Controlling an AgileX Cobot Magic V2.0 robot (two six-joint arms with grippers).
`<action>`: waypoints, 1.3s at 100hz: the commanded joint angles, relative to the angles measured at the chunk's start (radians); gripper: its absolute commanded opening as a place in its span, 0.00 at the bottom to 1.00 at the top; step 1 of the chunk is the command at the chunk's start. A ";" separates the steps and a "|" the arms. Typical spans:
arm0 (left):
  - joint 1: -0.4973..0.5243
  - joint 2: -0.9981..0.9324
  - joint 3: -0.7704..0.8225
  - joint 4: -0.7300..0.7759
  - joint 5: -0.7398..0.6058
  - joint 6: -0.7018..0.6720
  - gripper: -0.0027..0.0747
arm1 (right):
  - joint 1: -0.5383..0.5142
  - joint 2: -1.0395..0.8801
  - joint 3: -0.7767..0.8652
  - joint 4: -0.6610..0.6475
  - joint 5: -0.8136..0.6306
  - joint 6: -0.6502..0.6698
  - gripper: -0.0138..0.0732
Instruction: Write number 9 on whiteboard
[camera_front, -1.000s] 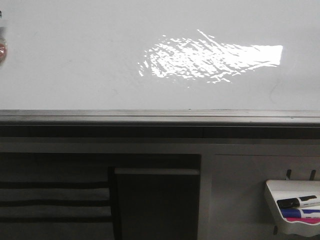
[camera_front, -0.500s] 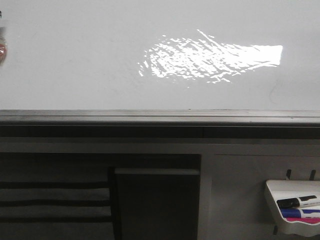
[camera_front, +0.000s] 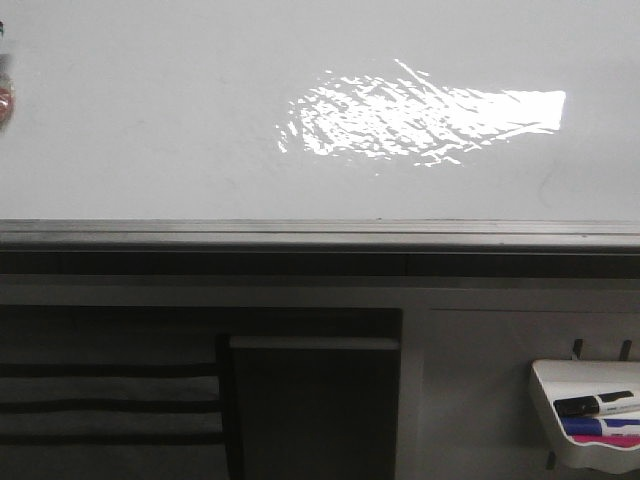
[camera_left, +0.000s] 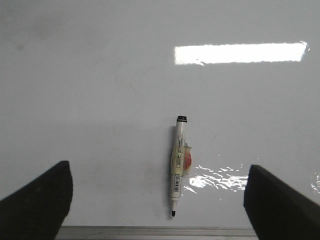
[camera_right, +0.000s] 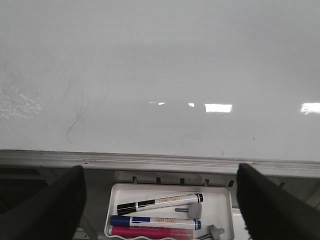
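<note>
The whiteboard (camera_front: 150, 120) fills the upper half of the front view, with its grey bottom rail (camera_front: 320, 235) below. No number 9 shows on it; only faint smudges show in the right wrist view. In the left wrist view a white uncapped marker (camera_left: 178, 160) with an orange patch is stuck to the whiteboard (camera_left: 90, 100), black tip pointing at the rail. My left gripper (camera_left: 158, 175) is open and empty, one finger on each side of that marker and apart from it. My right gripper (camera_right: 160, 175) is open and empty in front of the rail. Neither gripper shows in the front view.
A small white marker tray (camera_right: 220, 195) hangs under the rail at the right and holds a black marker (camera_right: 160, 202), a blue marker (camera_right: 155, 220) and a pink marker (camera_right: 150, 233). It also shows in the front view (camera_front: 570, 375). Dark shelving (camera_front: 310, 400) lies below the board.
</note>
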 joint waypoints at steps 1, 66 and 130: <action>0.004 0.077 -0.021 -0.010 -0.072 0.015 0.86 | -0.008 0.012 -0.033 -0.016 -0.067 -0.010 0.78; -0.088 0.688 -0.031 -0.044 -0.460 0.028 0.86 | -0.008 0.012 -0.033 -0.009 -0.061 -0.010 0.78; -0.104 0.943 -0.031 0.006 -0.656 0.028 0.54 | -0.008 0.012 -0.033 -0.009 -0.061 -0.010 0.78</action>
